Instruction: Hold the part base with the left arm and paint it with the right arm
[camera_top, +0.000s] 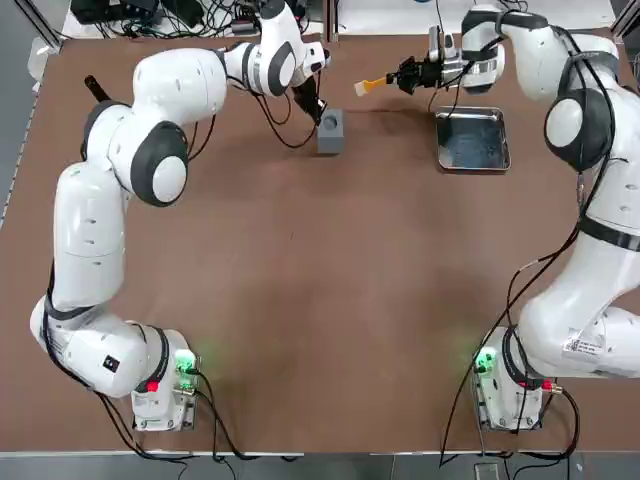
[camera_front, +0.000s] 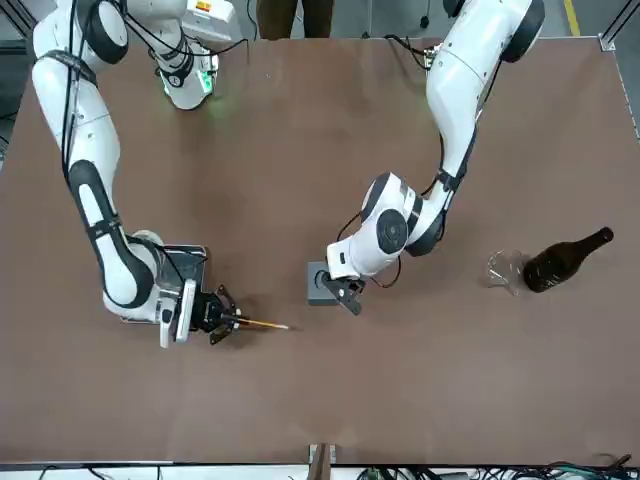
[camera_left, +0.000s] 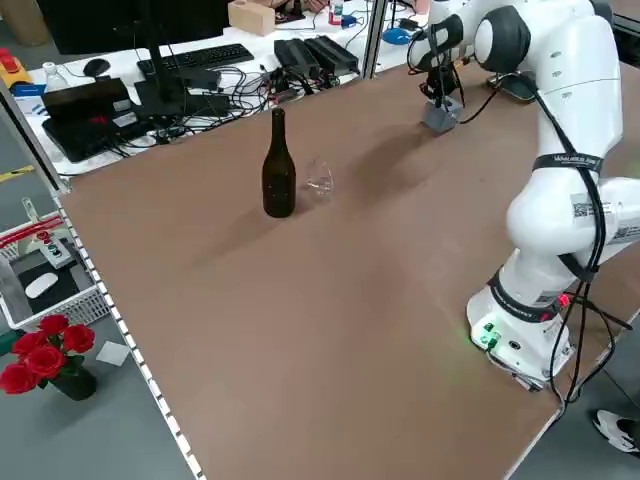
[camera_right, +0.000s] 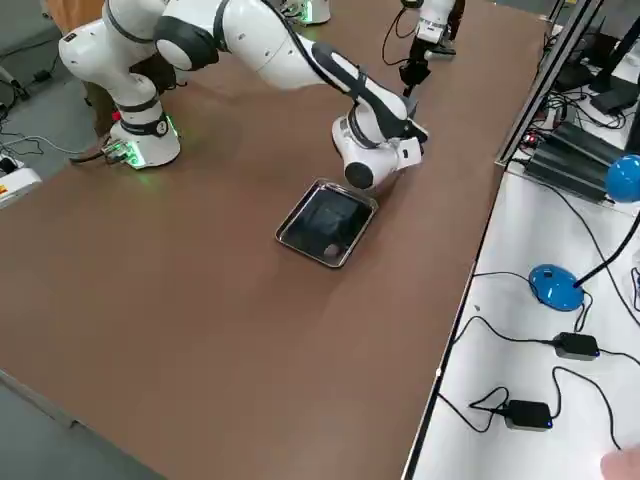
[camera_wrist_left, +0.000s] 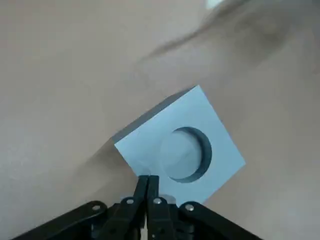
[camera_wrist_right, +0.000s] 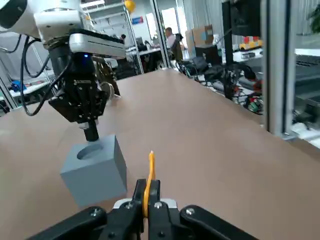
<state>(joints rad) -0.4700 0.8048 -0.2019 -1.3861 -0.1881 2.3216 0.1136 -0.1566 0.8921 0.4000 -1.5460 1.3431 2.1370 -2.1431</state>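
Observation:
The part base (camera_top: 331, 130), a small grey block with a round hole in its top, stands at the far middle of the table. My left gripper (camera_top: 313, 108) is shut, and its joined fingertips (camera_wrist_left: 148, 179) rest on the block's top (camera_wrist_left: 180, 145) beside the hole. The right wrist view shows it standing over the block (camera_wrist_right: 95, 170). My right gripper (camera_top: 408, 75) is shut on a yellow-handled brush (camera_top: 366, 86), held level above the table. The brush tip points at the block from the right, a short gap away. The front view shows the brush (camera_front: 262, 323) left of the block (camera_front: 322, 283).
A shiny metal tray (camera_top: 472, 140) lies just right of the block, under my right wrist. A dark bottle (camera_front: 560, 260) stands upright next to a glass (camera_front: 505, 270) far to the left. Desks with cables stand beyond the far edge.

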